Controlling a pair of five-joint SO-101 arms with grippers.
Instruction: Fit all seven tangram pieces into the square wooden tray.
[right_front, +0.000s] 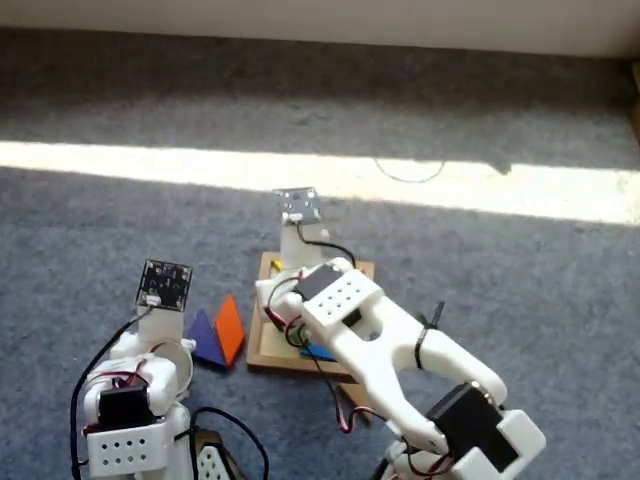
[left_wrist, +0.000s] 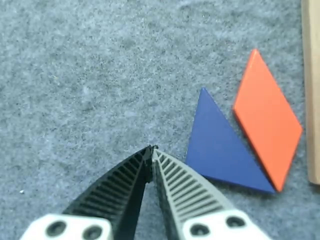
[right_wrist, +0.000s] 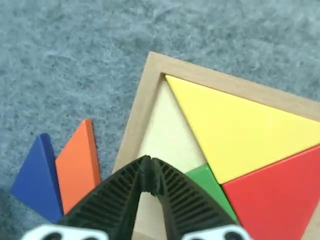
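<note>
In the high view the right arm lies across most of the square wooden tray (right_front: 262, 345), so only its rim on the side toward the left arm, its near rim, a far corner and some of its inside show. A small blue piece (right_front: 320, 352) peeks from under that arm; its shape cannot be told. The right wrist view cuts off the large yellow triangle (right_wrist: 235, 125), the red triangle (right_wrist: 280, 197) and the green piece (right_wrist: 211, 186), whose outline is partly behind the right pincer (right_wrist: 150, 171).

The yellow triangle has one point tucked into a tray corner, with the red triangle against one of its edges and the green piece touching both. Between the yellow triangle and the rim nearest the loose pieces lies a wedge of pale, uncovered tray floor; the right pincer hangs over it, tips together and holding nothing. The left pincer (left_wrist: 151, 150) is also pressed together, over the grey table (left_wrist: 90, 75), just beside the dark blue triangle (left_wrist: 217, 145) and apart from it. Open grey surface spreads away from it on the side opposite the tray, and beyond the tray a band of sunlight crosses the table.

The blue triangle and the orange parallelogram (left_wrist: 267, 117) lie flat, side by side, meeting at one corner, with the parallelogram just beside the tray rim. In the high view the parallelogram's long axis runs away from the arms, roughly along the rim, and the triangle's sharp tip points the same way.
</note>
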